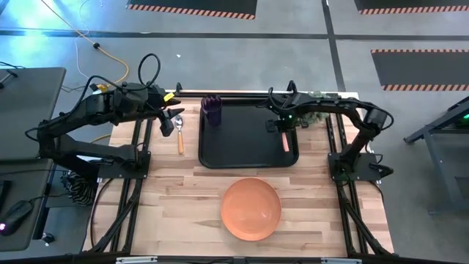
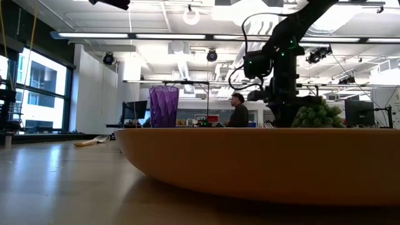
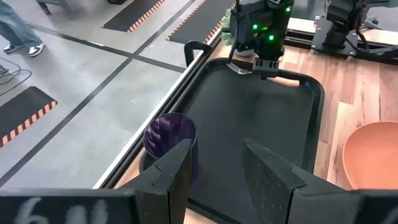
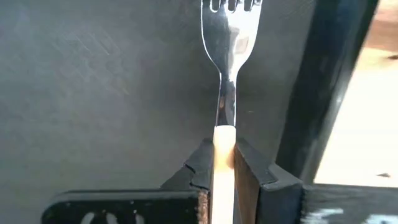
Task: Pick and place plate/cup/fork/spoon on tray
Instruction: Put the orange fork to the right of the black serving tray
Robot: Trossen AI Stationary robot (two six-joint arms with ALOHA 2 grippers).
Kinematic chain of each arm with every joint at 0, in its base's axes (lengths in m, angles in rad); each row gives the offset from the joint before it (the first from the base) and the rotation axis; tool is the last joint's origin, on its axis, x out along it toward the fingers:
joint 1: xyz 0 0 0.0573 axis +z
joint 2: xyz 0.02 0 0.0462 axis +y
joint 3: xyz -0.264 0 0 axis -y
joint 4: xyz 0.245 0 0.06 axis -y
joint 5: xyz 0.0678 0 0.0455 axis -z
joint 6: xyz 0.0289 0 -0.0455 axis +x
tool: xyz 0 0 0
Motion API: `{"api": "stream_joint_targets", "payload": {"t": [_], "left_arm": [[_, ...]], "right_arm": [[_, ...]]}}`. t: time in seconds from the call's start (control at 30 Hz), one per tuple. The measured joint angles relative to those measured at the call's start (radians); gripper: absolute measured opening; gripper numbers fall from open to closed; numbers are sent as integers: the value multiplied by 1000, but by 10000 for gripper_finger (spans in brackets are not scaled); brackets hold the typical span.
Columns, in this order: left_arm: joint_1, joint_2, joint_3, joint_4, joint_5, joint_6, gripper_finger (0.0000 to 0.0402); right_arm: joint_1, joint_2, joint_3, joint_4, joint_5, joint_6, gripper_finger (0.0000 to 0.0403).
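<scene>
tray (image 1: 242, 158): black, far bench | cup (image 1: 212, 108): purple, upright, tray's far-left corner | fork (image 1: 285, 138): over tray's right side | spoon (image 1: 179, 134): left of tray | plate (image 1: 251, 209): orange, near tray

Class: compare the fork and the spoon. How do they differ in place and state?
The fork is over the tray, while the spoon lies on the wooden table beside it. The fork is clamped in the right gripper; the spoon is free, below the open left gripper. Both have orange handles.

Right end effector (image 4: 222, 163) clamped, reaching inward; left end effector (image 3: 217, 163) spread, hovering.
</scene>
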Motion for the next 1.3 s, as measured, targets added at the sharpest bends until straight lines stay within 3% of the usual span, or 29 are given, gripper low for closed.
{"api": "stream_joint_targets", "payload": {"t": [1.3], "left_arm": [[12,0,0,0,0,26,131]], "right_arm": [[-2,20,-59,68,0,33,21]]}}
